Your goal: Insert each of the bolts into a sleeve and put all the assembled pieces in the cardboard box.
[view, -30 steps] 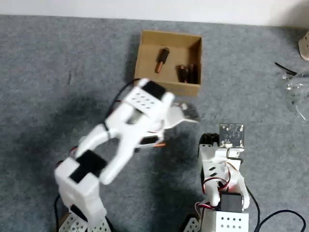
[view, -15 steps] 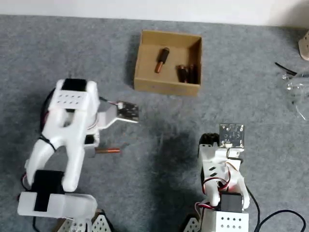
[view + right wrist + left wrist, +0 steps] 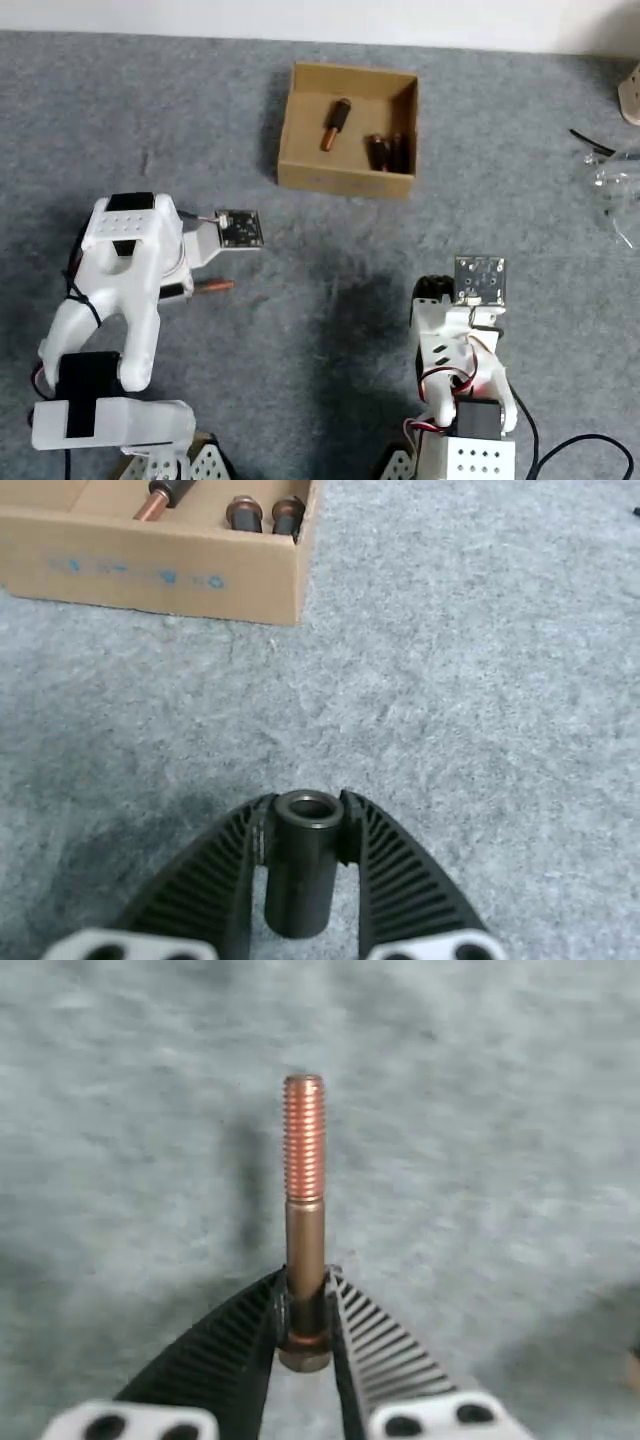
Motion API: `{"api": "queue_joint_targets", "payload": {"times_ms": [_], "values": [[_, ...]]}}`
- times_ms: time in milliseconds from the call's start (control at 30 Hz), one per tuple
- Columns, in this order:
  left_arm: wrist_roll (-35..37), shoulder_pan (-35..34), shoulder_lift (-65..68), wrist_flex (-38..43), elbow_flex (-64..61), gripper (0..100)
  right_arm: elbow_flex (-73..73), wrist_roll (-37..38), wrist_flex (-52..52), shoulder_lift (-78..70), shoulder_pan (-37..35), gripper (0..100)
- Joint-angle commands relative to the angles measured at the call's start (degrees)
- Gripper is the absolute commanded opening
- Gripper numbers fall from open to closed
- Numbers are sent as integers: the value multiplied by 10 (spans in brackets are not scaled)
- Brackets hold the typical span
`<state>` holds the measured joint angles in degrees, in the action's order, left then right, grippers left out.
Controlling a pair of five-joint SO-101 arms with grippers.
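Note:
My left gripper point(image 3: 305, 1315) is shut on the head end of a copper bolt point(image 3: 303, 1200), its threaded tip pointing away over the carpet. From above, that bolt point(image 3: 212, 287) pokes out to the right of the left arm point(image 3: 125, 265), at the left middle of the floor. My right gripper point(image 3: 305, 830) is shut on a dark sleeve point(image 3: 303, 860) held upright, its bore open. The right arm point(image 3: 462, 340) stands folded at the lower right. The cardboard box point(image 3: 348, 131) holds three assembled pieces point(image 3: 336, 123); its wall point(image 3: 150, 570) lies ahead of the right gripper.
Grey carpet covers the whole surface. Clear plastic bits and a black wire point(image 3: 605, 160) lie at the far right edge. Open carpet lies between the two arms and in front of the box.
The left arm has swung from near the box back to the left, carrying the bolt with it. The right arm has not moved.

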<state>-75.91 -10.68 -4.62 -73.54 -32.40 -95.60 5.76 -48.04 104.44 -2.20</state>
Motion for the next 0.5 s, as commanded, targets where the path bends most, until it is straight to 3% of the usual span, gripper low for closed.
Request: {"api": "queue_joint_targets", "payload": {"times_ms": [0,267,467], "values": [[-76,-7,-27,78,5,5,-42,7,24,8,6,5],[-76,-7,-22,126,46,5,-41,7,24,8,6,5],[-76,-7,92,-4,212,5,-41,7,24,8,6,5]]}}
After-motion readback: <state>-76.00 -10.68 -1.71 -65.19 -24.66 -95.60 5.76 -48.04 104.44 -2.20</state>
